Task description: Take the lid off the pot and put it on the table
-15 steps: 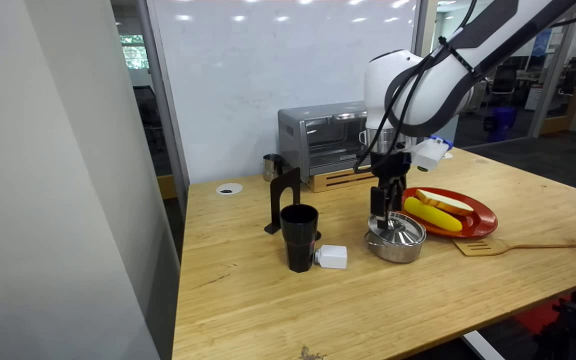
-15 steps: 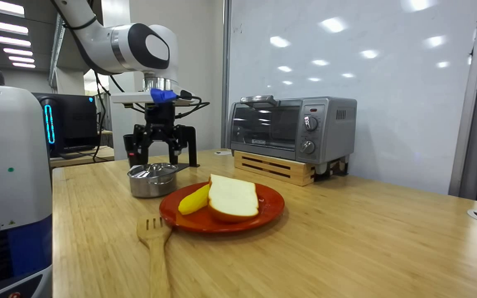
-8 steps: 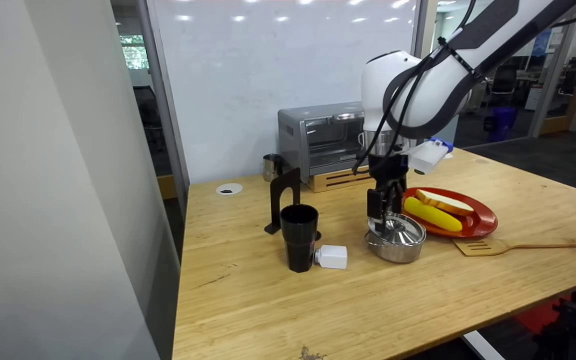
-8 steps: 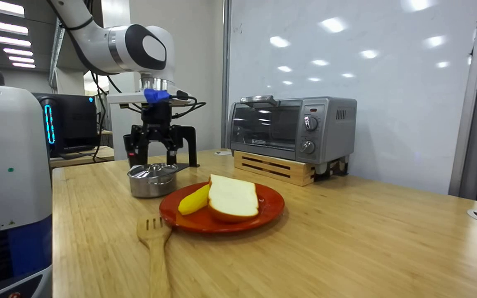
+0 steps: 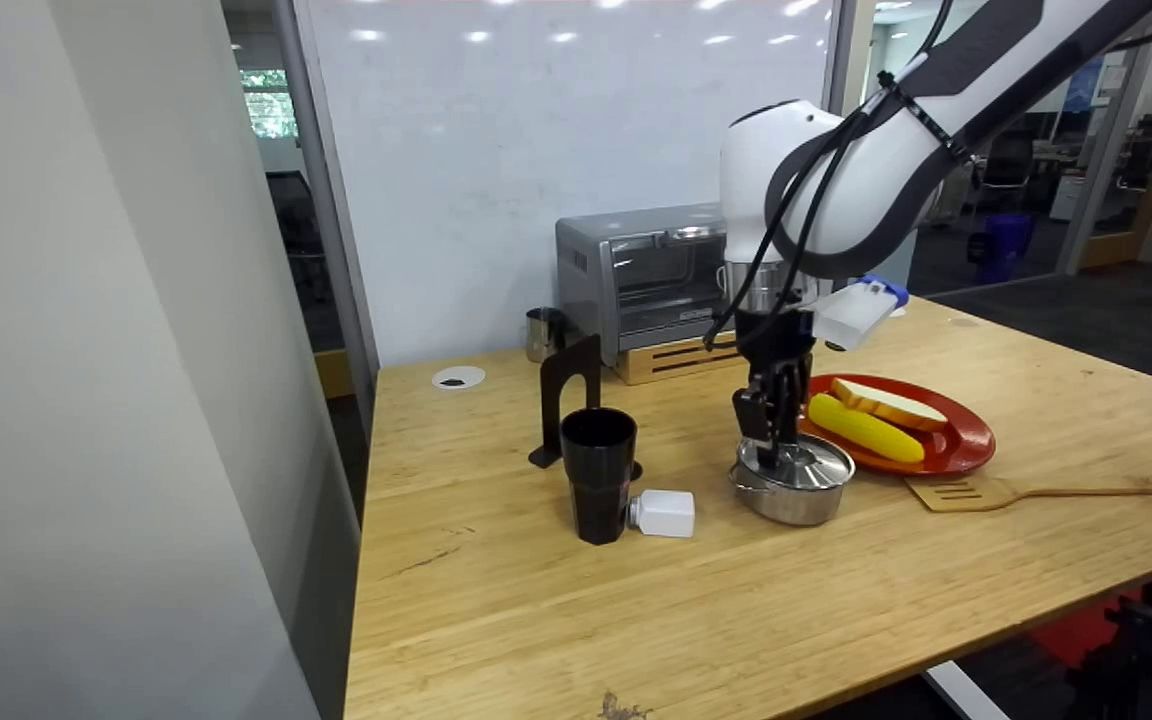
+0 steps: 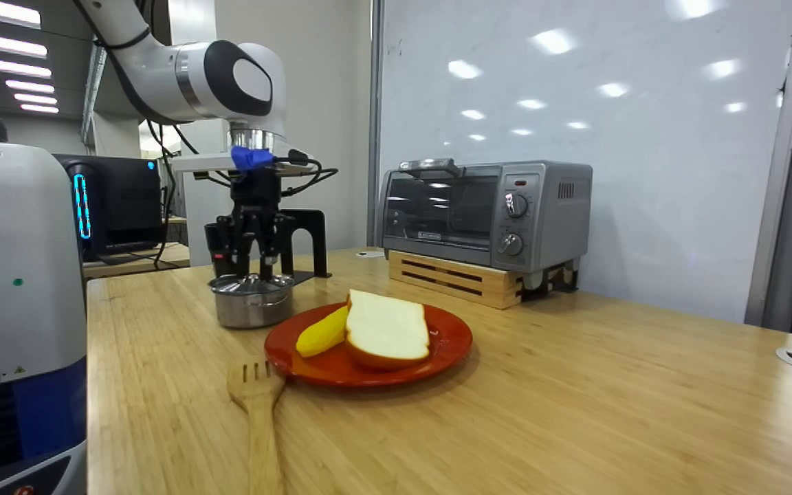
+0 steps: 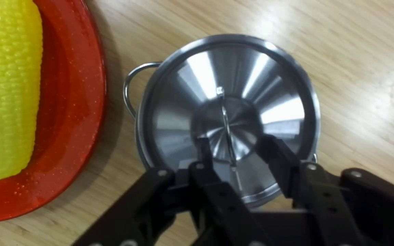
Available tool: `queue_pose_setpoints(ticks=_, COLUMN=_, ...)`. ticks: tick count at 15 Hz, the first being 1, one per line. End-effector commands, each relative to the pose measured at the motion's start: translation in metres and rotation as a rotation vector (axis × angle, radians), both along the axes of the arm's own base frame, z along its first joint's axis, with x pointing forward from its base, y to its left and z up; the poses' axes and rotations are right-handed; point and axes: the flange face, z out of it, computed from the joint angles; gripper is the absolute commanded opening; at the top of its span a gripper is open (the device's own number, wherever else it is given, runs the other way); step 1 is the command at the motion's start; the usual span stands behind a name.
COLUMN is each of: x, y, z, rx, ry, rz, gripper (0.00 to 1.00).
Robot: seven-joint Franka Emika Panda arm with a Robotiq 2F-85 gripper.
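— What sits on the one squat steel pot [image 6: 251, 311]?

— One round lid [image 7: 243, 111], mirror-bright metal with a thin wire handle [image 7: 226, 119].

— And the hand [image 7: 235, 145]?

— Its two fingers [image 7: 279, 160] stand apart, either side of that handle.

— Just beside the pot, on the grained wooden tabletop [image 5: 496, 610]?

— One glossy red plate [image 7: 75, 102] bearing one knobbly yellow corn cob [image 7: 10, 89] and one bread slice [image 6: 389, 328].

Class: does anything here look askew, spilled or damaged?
The white bottle lies on its side by the black cup, as if tipped over. The lid looks slightly off-centre on the pot. The table bears dark marks. No spill shows.
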Motion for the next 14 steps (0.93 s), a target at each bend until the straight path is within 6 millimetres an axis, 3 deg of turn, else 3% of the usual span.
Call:
queue_pose_setpoints(ticks=1, x=-0.003, y=-0.004, z=-0.001, rx=-0.005, ry=0.015, rz=-0.027, gripper=0.16)
queue_pose_setpoints(ticks=3, x=-0.003, y=-0.007, z=0.001, rx=-0.007, ry=0.014, rz=-0.042, gripper=0.02)
queue_pose_setpoints(ticks=9, x=-0.005, y=-0.02, z=0.007, rx=-0.009, ry=0.027, rz=-0.081, gripper=0.01)
queue_pose_setpoints(ticks=12, x=-0.018, y=-0.017, z=0.032, rx=-0.022, ry=0.04, rz=-0.067, gripper=0.01)
queue_pose_setpoints(ticks=14, x=-0.029, y=-0.013, z=0.061, rx=-0.038, ry=0.045, rz=-0.04, gripper=0.01)
